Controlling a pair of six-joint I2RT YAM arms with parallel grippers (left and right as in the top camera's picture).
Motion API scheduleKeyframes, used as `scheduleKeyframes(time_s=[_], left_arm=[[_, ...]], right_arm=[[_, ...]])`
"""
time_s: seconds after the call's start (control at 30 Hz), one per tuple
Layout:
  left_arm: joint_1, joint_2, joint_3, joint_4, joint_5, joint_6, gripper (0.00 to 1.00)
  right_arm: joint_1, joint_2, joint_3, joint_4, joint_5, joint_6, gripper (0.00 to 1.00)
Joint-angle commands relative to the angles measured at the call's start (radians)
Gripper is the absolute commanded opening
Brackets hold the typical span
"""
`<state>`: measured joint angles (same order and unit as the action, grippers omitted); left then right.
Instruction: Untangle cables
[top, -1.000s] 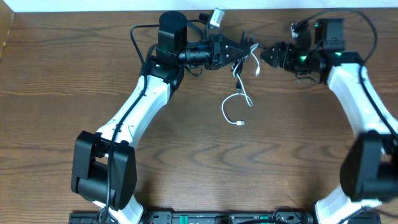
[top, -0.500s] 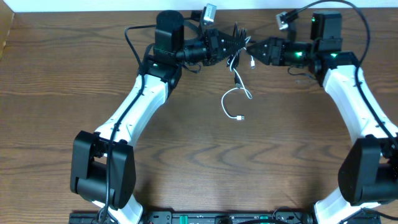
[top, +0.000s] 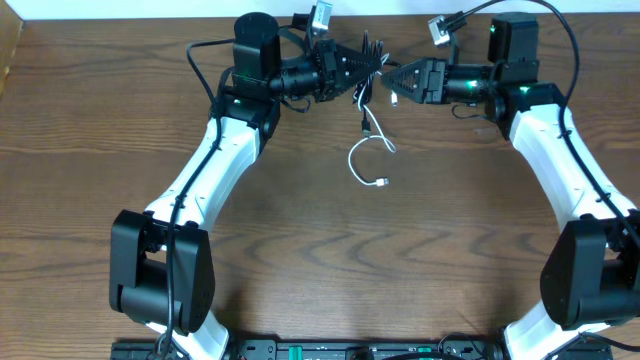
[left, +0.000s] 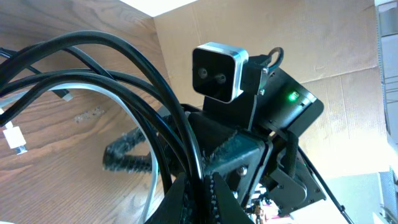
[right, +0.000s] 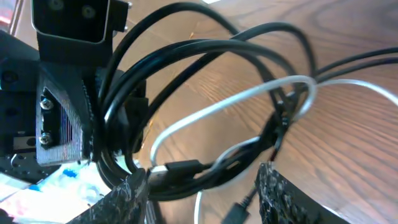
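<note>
- while both arms meet by the middle of the desk's (top: 300, 260) far edge, the left gripper (left: 200, 186) is clamped on black cable (right: 205, 45) loops
- right gripper (right: 200, 179) is partly open, the tangle between its fingers
- white cable (right: 230, 99) trails down onto the wood toward the desk's middle

At the table's (top: 300, 260) far edge, the left gripper (top: 374, 67) and right gripper (top: 392, 76) meet at the tangled cables (top: 364, 92); the white cable (top: 351, 160) loops nearer.
</note>
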<state>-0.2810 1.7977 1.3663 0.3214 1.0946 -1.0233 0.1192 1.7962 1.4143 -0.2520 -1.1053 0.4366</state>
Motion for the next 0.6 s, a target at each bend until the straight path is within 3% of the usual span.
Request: scheduleKeyframes(time_s=[0.0, 0.23, 0.57], left_arm=[[0.005, -0.002, 0.013, 0.013, -0.004, -0.026, 0.07], [0.005, -0.002, 0.013, 0.094, -0.007, -0.113, 0.08], [0.005, -0.002, 0.013, 0.307, -0.006, -0.349, 0.08]], right_arm=[[0.034, 0.002, 0.008, 0.005, 0.025, 0.050, 0.52], [0.073, 0.006, 0.008, 0.013, 0.113, 0.118, 0.49], [0.144, 0.007, 0.008, 0.016, 0.278, 0.180, 0.47]])
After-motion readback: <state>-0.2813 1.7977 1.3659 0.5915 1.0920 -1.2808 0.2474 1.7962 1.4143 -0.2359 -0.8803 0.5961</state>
